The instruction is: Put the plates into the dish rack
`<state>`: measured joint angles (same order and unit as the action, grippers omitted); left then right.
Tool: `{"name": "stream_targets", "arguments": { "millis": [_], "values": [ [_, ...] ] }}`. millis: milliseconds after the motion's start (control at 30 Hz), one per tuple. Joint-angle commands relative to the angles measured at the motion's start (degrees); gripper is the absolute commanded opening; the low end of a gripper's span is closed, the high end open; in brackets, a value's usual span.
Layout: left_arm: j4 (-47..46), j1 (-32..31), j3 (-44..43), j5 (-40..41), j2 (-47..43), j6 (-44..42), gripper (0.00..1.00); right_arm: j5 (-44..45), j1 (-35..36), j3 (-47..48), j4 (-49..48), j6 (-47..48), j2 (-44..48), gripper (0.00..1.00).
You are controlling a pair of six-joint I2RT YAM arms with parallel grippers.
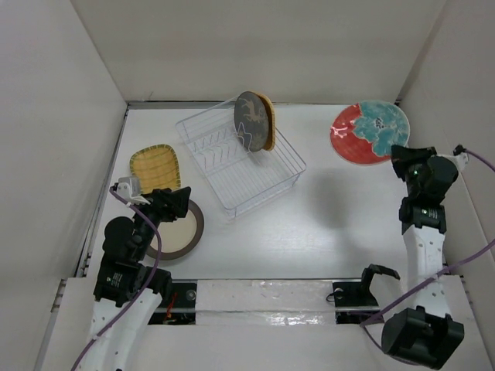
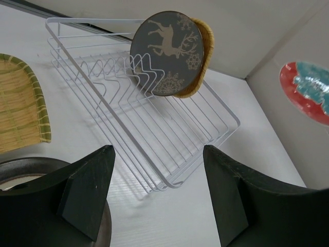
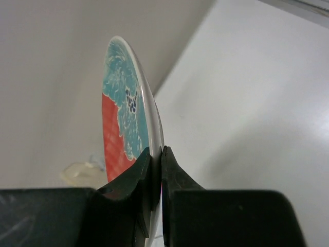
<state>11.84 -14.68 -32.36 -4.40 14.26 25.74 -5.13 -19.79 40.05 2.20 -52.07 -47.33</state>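
The dish rack (image 1: 263, 174) stands at mid table. The dark grey plate (image 1: 250, 121) and the orange plate (image 1: 268, 122) stand upright in its far end, and both show in the left wrist view, grey (image 2: 167, 54) in front of orange (image 2: 205, 41). My right gripper (image 1: 402, 154) is shut on the rim of the red-rimmed teal plate (image 1: 370, 132), held edge-on above the table at the right (image 3: 126, 110). My left gripper (image 1: 182, 199) is open and empty above the brown-rimmed cream plate (image 1: 179, 232). The yellow ribbed plate (image 1: 155, 168) lies flat at the left.
White walls close in the table on the left, far and right sides. The rack (image 2: 169, 139) lies slantwise ahead of my left gripper (image 2: 157, 193). A shiny taped strip (image 1: 271, 297) runs along the near edge between the arm bases.
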Motion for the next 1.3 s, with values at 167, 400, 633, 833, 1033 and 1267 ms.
{"name": "stream_targets", "arguments": {
  "millis": [167, 400, 633, 833, 1033, 1267],
  "values": [
    [-2.34, -0.26, -0.07, 0.10, 0.68, -0.25, 0.66, -1.39, 20.73, 24.42, -9.59, 8.55, -3.98, 0.00],
    [-2.26, -0.26, 0.02, 0.71, -0.64, -0.16, 0.66, 13.73, 47.61, 43.84, -3.87, 25.16, -21.20, 0.00],
    [-2.26, -0.26, 0.02, 0.54, -0.81, -0.16, 0.66, 22.25, 55.29, 66.07, 2.37, 38.08, -42.38, 0.00],
    [-2.34, -0.26, 0.02, 0.36, -1.17, -0.16, 0.66, 32.71, 57.67, 81.74, 4.57, 50.13, -58.82, 0.00],
    [-2.43, -0.26, 0.10, 0.45, -1.17, -0.16, 0.65, 37.64, 58.73, 93.71, 3.69, 60.58, -71.12, 0.00],
    [-2.52, -0.26, 0.10, 0.45, -0.64, -0.25, 0.66, 40.01, 59.25, 95.83, 0.01, 66.74, -76.50, 0.00]
  ]
}}
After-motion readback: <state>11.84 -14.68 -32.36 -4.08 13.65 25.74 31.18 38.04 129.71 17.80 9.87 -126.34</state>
